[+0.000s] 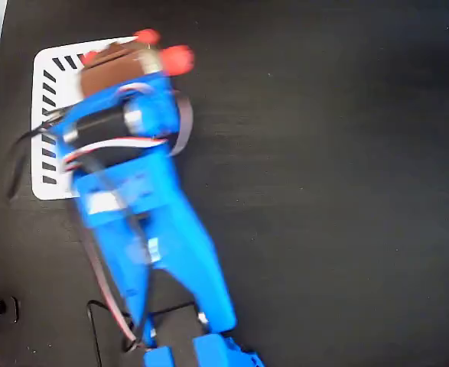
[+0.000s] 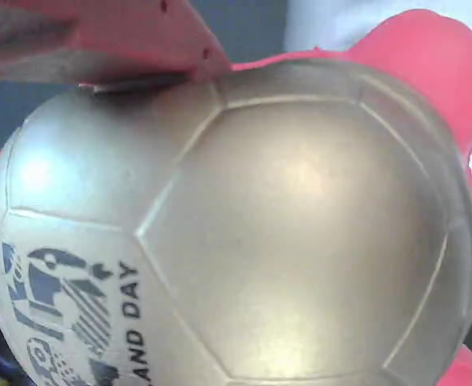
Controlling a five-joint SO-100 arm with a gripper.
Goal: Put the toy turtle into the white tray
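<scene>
- The fixed view alone shows the setting: the blue arm (image 1: 144, 222) reaches to the upper left of the frame, where the white tray (image 1: 52, 69) lies on the black table (image 1: 331, 183).
- There the toy turtle (image 1: 121, 65) sits blurred over the tray's top edge, at the gripper (image 1: 128, 76).
- The wrist view fills with the turtle's shell (image 2: 284, 225): gold-tan, shiny, panelled, printed in dark letters, red-pink limbs at the edges.
- One red finger (image 2: 123, 40) presses its top; the jaws appear clamped on it.

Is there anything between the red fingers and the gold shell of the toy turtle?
Nothing. In the wrist view one of the red fingers lies directly on the toy turtle's gold domed shell, with no gap showing.
</scene>
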